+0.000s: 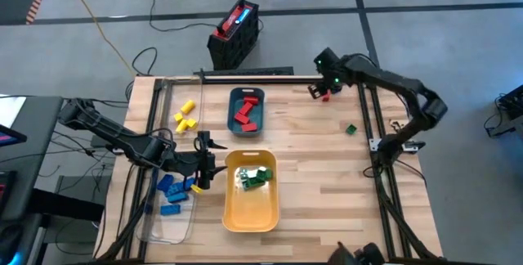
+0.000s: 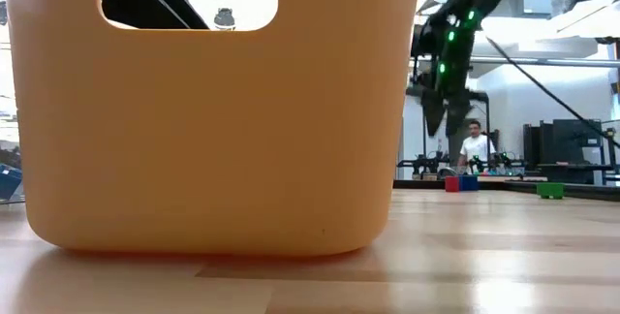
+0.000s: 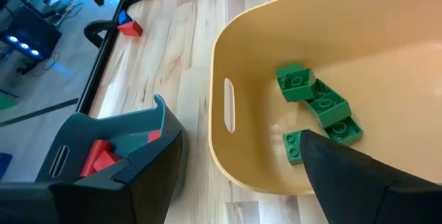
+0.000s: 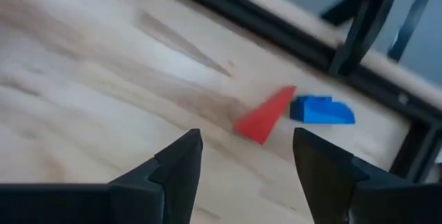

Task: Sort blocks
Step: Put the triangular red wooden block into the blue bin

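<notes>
My left gripper (image 1: pixel 204 163) (image 3: pixel 242 175) is open and empty at the left rim of the yellow tray (image 1: pixel 270 212) (image 3: pixel 228 65), which holds several green blocks (image 3: pixel 319 103) (image 1: pixel 256 177). My right gripper (image 1: pixel 319 89) (image 4: pixel 245 162) is open above the far right of the table. A red block (image 4: pixel 266 117) (image 1: pixel 325 97) and a blue block (image 4: pixel 321 110) lie flat on the wood just beyond its fingertips. A lone green block (image 1: pixel 350 129) (image 2: pixel 550 190) lies nearer the right edge. Red blocks (image 1: pixel 244 111) fill the teal tray (image 1: pixel 231 122). Yellow blocks (image 1: pixel 185 116) lie in a clear tray. Blue blocks (image 1: pixel 172 190) sit in another clear tray (image 1: pixel 186 220).
Black frame rails (image 1: pixel 365 118) run along the table's right and far edges, close to the right gripper. A red-and-black box (image 1: pixel 235 32) stands on the floor beyond the far edge. In the low view the yellow tray (image 2: pixel 213 110) blocks most of the table, and a person (image 2: pixel 475 144) stands far behind.
</notes>
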Robot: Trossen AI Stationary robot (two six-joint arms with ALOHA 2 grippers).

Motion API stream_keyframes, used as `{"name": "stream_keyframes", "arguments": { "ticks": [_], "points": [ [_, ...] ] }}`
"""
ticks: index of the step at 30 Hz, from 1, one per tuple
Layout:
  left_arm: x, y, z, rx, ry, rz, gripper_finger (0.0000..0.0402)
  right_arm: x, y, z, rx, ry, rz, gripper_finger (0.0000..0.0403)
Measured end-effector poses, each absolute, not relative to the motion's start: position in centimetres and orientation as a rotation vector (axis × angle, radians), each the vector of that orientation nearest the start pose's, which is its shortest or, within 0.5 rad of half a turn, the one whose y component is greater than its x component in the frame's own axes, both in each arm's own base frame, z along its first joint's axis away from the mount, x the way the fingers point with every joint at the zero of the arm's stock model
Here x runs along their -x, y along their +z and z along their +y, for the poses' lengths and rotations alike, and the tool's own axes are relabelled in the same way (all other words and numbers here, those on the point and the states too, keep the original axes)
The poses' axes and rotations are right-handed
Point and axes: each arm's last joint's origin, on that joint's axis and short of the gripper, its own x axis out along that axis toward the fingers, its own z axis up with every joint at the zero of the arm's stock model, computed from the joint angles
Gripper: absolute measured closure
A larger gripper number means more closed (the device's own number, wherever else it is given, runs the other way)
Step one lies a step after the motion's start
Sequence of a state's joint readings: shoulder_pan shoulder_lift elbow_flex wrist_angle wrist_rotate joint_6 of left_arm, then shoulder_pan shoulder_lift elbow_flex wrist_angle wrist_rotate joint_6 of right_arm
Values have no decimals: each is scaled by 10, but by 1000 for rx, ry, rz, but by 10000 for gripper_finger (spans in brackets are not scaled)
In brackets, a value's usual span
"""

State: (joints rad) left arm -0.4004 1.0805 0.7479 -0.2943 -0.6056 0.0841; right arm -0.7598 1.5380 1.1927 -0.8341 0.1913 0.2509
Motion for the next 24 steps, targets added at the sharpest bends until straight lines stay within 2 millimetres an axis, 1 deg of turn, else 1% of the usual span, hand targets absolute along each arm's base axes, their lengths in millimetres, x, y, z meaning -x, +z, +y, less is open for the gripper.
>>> {"name": "stream_keyframes", "arguments": {
  "ticks": [2, 4, 8, 11, 17, 24],
  "points": [
    [-210, 259, -71, -385, 175, 560, 113, -210, 236, -223, -606, -1004, 1111, 167],
    [-210, 259, -71, -384, 175, 563, 113, -210, 221, -231, -638, -1009, 1162, 165],
    [-209, 259, -71, -378, 176, 567, 113, -211, 204, -240, -667, -1017, 1204, 163],
    [-209, 259, -71, -378, 176, 567, 113, -214, 193, -243, -685, -1018, 1241, 162],
    [-209, 259, -71, -375, 177, 568, 113, -217, 179, -246, -705, -1025, 1268, 162],
    [-209, 257, -71, -362, 161, 581, 113, -213, 178, -250, -715, -1067, 1264, 162]
  ]
}}
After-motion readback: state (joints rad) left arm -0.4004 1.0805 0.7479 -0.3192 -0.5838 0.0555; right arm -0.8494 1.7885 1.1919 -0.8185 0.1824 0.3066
